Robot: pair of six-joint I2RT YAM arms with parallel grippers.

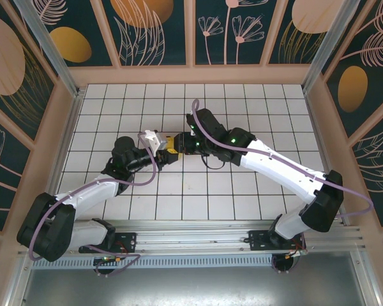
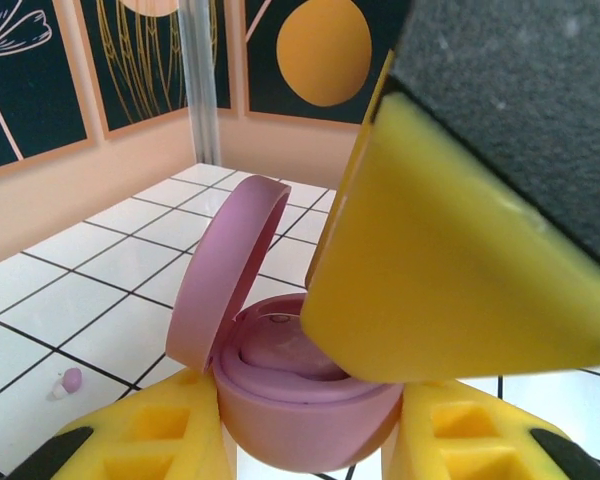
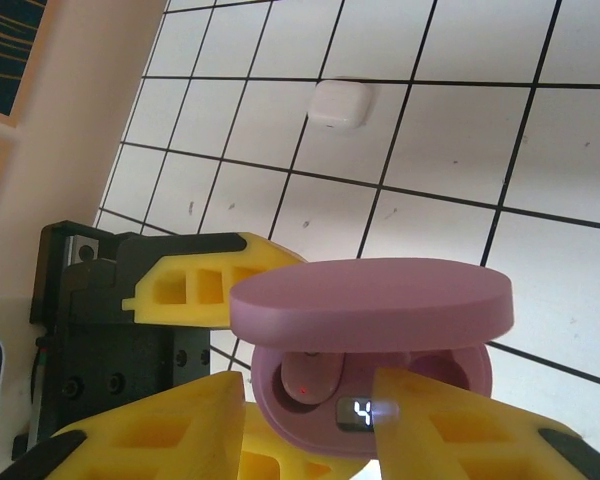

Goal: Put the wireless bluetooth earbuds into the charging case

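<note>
Right claw (image 3: 308,395), narrowly parted and holding nothing, hangs just over the open lilac charging case (image 3: 370,305), which the left claw (image 2: 305,440) grips by its base. One lilac earbud (image 3: 302,380) sits in the case between the right claw's fingers. Another lilac earbud (image 2: 70,382) lies on the tiles left of the left claw.

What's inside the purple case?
One lilac earbud with a tiny red light sits in one slot of the open purple case. The right gripper's finger covers the other slot, so I can't tell if it's filled.
</note>
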